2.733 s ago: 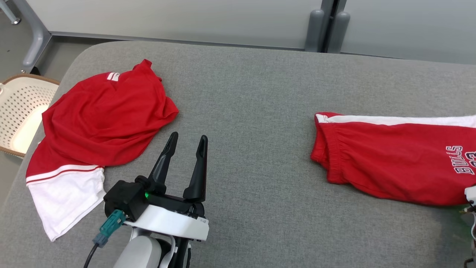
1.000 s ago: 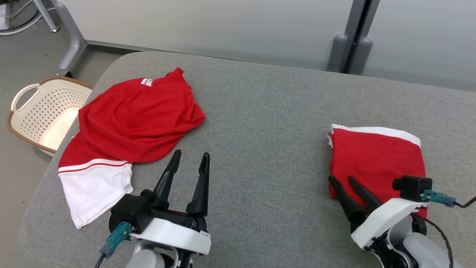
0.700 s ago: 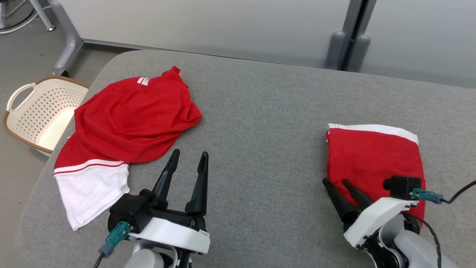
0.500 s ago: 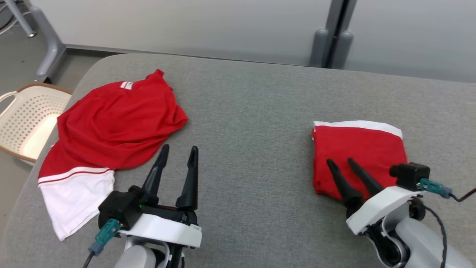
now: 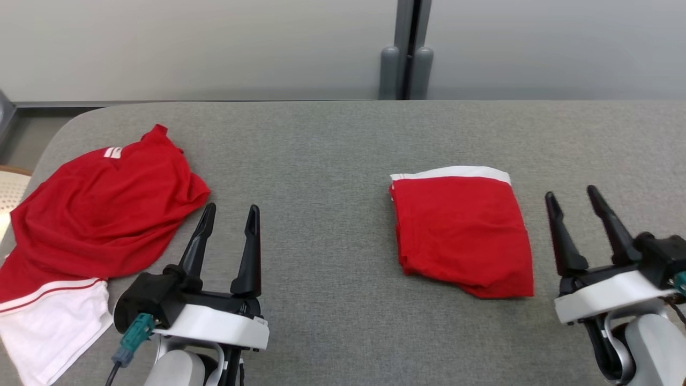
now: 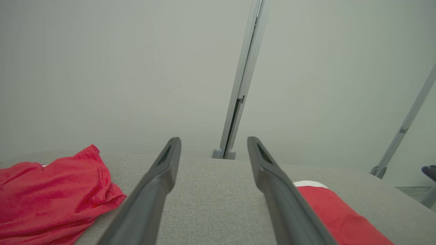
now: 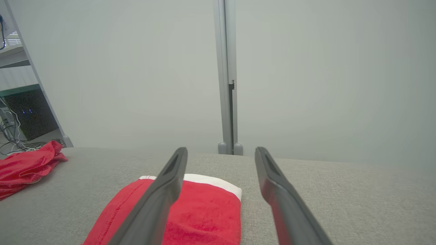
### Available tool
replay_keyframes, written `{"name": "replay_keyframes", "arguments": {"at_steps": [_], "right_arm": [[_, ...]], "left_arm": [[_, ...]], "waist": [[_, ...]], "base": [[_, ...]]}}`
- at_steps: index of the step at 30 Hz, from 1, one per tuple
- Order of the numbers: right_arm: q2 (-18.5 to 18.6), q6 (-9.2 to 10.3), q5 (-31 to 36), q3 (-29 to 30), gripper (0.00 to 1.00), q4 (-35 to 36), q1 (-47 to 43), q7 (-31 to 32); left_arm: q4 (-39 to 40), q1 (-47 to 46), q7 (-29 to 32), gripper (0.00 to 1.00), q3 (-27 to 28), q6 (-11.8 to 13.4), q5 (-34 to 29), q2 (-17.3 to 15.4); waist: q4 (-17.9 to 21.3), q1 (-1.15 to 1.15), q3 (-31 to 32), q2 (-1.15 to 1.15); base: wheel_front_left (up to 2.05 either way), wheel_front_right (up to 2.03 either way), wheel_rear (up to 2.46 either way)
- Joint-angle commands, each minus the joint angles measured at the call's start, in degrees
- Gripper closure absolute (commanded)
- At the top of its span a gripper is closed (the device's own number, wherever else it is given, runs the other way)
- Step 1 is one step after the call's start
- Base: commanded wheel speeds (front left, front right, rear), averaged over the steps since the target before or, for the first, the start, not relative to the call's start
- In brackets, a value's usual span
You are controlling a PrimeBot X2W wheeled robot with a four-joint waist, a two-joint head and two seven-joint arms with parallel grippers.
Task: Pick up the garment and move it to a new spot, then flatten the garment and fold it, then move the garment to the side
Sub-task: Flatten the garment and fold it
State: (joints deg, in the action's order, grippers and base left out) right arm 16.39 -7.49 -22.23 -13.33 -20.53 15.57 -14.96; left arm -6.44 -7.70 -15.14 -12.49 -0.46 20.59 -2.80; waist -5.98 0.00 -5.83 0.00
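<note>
The garment is red with a white band along its far edge, and it lies folded into a compact rectangle right of the table's middle. Its far edge shows in the right wrist view and its corner in the left wrist view. My right gripper stands open just right of it, apart from the cloth and empty. Open and empty too, my left gripper hovers near the front left, beside a crumpled red and white shirt.
The grey padded table has bare cloth between the two red pieces. The crumpled shirt hangs over the left edge, where a sliver of a cream basket sits on the floor. A pale wall with a grey post stands behind.
The head camera has swung right and the whole picture has shifted. My right gripper has drawn back off the folded garment's near edge and now stands to its right. The left gripper stays open.
</note>
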Motion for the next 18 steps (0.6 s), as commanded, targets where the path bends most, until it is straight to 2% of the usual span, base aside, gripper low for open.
{"name": "replay_keyframes", "arguments": {"at_steps": [1, 4, 7, 13, 18], "right_arm": [[-1.3, 0.0, 2.62, 2.67, 0.0, 1.52, -1.41, -0.3], [-5.04, 0.0, 8.01, 8.25, 0.0, 4.23, -4.68, -0.24], [-7.95, -0.01, 10.63, 10.91, 0.0, 5.63, -6.94, -0.24], [-9.98, 0.0, 13.0, 12.46, 0.0, 6.72, -8.53, -0.24], [-10.94, 0.0, 12.06, 12.92, 0.0, 6.48, -7.97, -0.25]], "left_arm": [[-0.65, 0.13, 0.0, 0.0, 0.44, 0.05, -1.47, -0.2], [-1.43, 0.38, 0.0, 0.0, 0.78, 0.18, -3.16, -0.22], [-1.99, 0.81, 0.0, 0.0, 0.96, 0.04, -3.88, -0.23], [-2.8, 1.62, 0.01, 0.0, 0.91, 0.71, -4.49, -0.21], [-3.4, 1.81, 0.0, 0.0, 0.51, 0.44, -3.71, -0.2]], "waist": [[0.87, 0.0, -0.12, 0.0], [1.52, 0.0, -0.31, 0.0], [1.88, 0.0, -0.36, 0.0], [2.31, 0.0, -0.3, 0.0], [2.19, 0.0, -0.6, 0.0]], "base": [[0.0, 0.0, 0.0], [0.0, 0.0, 0.0], [0.0, 0.0, 0.0], [0.0, 0.0, 0.0], [0.0, 0.0, 0.0]]}}
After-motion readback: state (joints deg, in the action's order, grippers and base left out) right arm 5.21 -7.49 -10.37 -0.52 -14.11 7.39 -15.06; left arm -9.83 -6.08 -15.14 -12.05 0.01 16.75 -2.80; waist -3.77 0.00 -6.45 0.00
